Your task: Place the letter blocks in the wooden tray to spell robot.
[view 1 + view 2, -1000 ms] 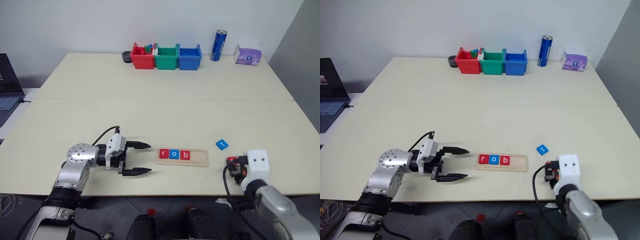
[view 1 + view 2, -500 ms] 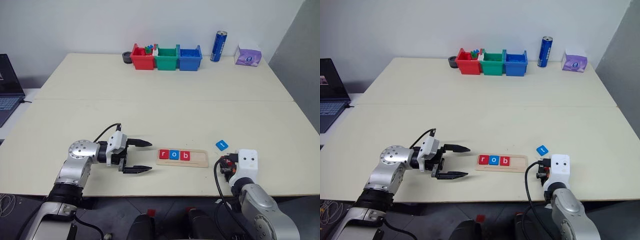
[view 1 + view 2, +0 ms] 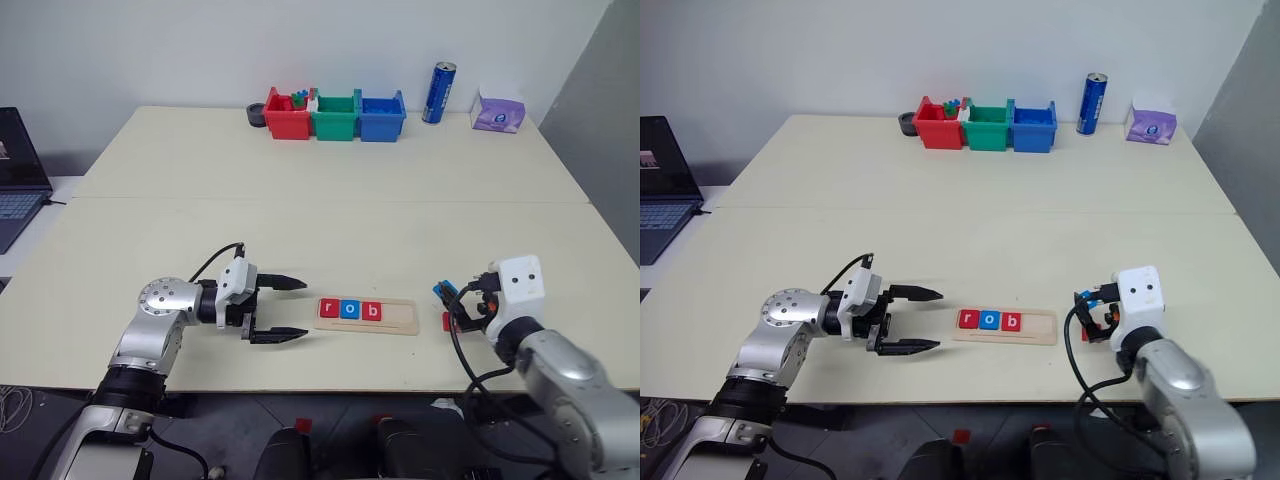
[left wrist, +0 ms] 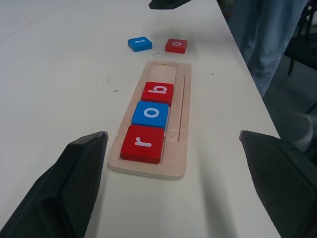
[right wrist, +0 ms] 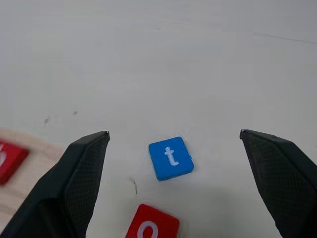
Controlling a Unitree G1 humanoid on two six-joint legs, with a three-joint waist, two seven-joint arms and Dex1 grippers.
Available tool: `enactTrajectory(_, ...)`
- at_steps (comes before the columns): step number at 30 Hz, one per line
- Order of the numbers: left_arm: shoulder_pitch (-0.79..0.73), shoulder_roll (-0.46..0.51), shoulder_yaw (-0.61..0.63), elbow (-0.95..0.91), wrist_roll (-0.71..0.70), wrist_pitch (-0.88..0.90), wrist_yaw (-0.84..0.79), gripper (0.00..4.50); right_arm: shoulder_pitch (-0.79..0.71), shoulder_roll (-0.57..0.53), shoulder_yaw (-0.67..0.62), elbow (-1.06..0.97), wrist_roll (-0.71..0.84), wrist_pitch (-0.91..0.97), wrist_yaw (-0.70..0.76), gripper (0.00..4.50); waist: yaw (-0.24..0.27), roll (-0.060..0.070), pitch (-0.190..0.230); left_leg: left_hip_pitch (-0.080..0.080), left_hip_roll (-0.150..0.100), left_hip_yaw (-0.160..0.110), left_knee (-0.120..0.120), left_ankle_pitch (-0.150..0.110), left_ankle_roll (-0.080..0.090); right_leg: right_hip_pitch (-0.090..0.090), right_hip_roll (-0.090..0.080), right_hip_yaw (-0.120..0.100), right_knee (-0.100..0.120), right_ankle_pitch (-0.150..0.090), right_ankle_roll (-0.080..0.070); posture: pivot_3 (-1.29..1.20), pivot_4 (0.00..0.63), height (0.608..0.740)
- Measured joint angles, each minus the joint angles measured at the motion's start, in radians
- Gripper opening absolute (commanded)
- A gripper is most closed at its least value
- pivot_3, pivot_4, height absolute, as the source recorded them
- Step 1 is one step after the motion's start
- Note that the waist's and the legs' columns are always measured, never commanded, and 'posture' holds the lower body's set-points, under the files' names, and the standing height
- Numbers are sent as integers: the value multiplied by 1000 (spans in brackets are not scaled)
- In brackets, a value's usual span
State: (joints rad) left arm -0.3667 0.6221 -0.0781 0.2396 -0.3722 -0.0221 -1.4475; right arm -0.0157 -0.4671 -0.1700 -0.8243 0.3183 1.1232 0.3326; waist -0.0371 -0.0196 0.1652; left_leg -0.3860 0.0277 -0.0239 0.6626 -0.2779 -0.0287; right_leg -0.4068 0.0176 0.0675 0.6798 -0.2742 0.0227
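Worktop (image 3: 330,215) in the left eye view carries the wooden tray (image 3: 398,318) near its front edge, with three of the letter blocks seated in the groove: red r (image 3: 328,308), blue o (image 3: 348,309) and red b (image 3: 370,311), leaving the two rightmost slots bare for the letters yet to come. The left gripper (image 3: 291,309) lies level just left of the tray, jaws spread wide and holding nothing, probably parked there so it does not block the tray. The right gripper (image 3: 459,303) sits off the tray's right end, above the two loose tiles. The right eye view gives the same layout, with coloured bins (image 3: 987,125), a blue can (image 3: 1092,102) and a tissue pack (image 3: 1151,126) well apart along the far edge. The left wrist view looks along the tray from the r end: r, o, b sit touching in a row, and beyond the empty end lie the blue t tile (image 4: 139,43) and the red o tile (image 4: 176,45) flat on the worktop, just beside each other. The right wrist view looks down between its wide-open, empty jaws at the blue t with the red o nearer the camera; since the second o is needed next, I judge that tile the likelier target.
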Motion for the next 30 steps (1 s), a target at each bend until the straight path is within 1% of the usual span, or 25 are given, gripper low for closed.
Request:
enactTrajectory(2, 0, 0, 0, -1, 0, 1, 3, 4500, 8, -145, 8, 42, 42, -34, 146, 4489, 1, 0, 0, 0, -1, 0, 0, 0, 0, 0, 1, -1, 0, 0, 0, 0, 150, 740)
enactTrajectory(3, 0, 0, 0, -1, 0, 2, 3, 4500, 11, -197, 17, 57, 48, -50, 187, 4489, 1, 0, 0, 0, -1, 0, 0, 0, 0, 0, 1, -1, 0, 0, 0, 0, 150, 740)
enactTrajectory(4, 0, 0, 0, -1, 0, 4, 5, 4500, 20, -271, 46, 89, 47, -103, 254, 4489, 2, 0, 0, 0, -1, 0, 0, 0, 0, 0, 2, -1, 0, 0, 0, 0, 150, 740)
enactTrajectory(6, 0, 0, 0, -4, 0, 10, 5, 4500, 37, -362, 85, 144, 45, -180, 350, 4489, 3, -1, 1, 0, -1, 0, 0, 0, 0, 0, 3, -1, 0, 0, 0, 0, 150, 740)
enactTrajectory(7, 0, 0, 0, -6, 0, 12, 6, 4500, 40, -388, 103, 175, 42, -218, 389, 4489, 3, -2, 1, 0, -1, 0, 0, 0, 0, 0, 3, -1, 0, 0, 0, 0, 150, 740)
enactTrajectory(10, 1, 2, 0, -15, 0, 16, 9, 4500, 40, -429, 139, 259, 22, -314, 460, 4489, 3, -3, 2, 0, -1, 0, 0, 0, 0, 0, 4, -1, 0, 0, 0, 0, 150, 740)
enactTrajectory(15, 3, 11, 3, -29, -1, 22, 12, 4500, -22, -439, 192, 400, -19, -442, 521, 4489, 3, -4, 2, 0, 0, 1, 0, 0, 0, 0, 4, -1, 0, 0, 0, 0, 150, 740)
enactTrajectory(19, 5, 12, 3, -29, -1, 21, 12, 4500, -67, -452, 233, 474, -31, -487, 576, 4489, 5, -4, 3, 0, 0, 0, 0, 0, 0, 0, 4, -1, 0, 0, 0, 0, 150, 740)
enactTrajectory(22, 7, 13, 3, -29, -1, 18, 10, 4500, -102, -452, 260, 525, -36, -497, 599, 3901, 5, -4, 3, 0, 0, 0, 1, 0, 0, 0, 3, -1, 0, 0, 0, 0, 150, 740)
enactTrajectory(24, 8, 14, 3, -29, 0, 17, 11, 4500, -123, -449, 272, 551, -41, -496, 611, 3155, 5, -4, 3, 0, 0, 0, 1, 0, 0, 0, 3, -1, 0, 0, 0, 0, 150, 740)
enactTrajectory(25, 8, 15, 3, -29, 0, 17, 11, 4500, -127, -449, 273, 557, -41, -495, 617, 2872, 5, -4, 3, 0, 0, 0, 1, 0, 0, 0, 3, -1, 0, 0, 0, 0, 150, 740)
enactTrajectory(28, 17, 23, 3, -30, 0, 18, 13, 4500, -138, -448, 277, 564, -41, -490, 630, 1758, 5, -4, 3, 0, 1, 0, 1, 0, 0, 0, 3, -1, 0, 0, 0, 0, 150, 740)
enactTrajectory(29, 21, 25, 3, -31, 0, 18, 14, 4500, -142, -448, 280, 564, -41, -488, 634, 1449, 5, -4, 3, 0, 1, 0, 0, 0, 0, 0, 3, -1, 0, 0, 0, 0, 150, 740)
enactTrajectory(30, 25, 26, 3, -33, 0, 18, 14, 4500, -143, -448, 281, 564, -40, -485, 638, 1446, 5, -4, 3, 0, 1, 0, 1, 0, 0, 0, 3, -1, 0, 0, 0, 0, 150, 740)
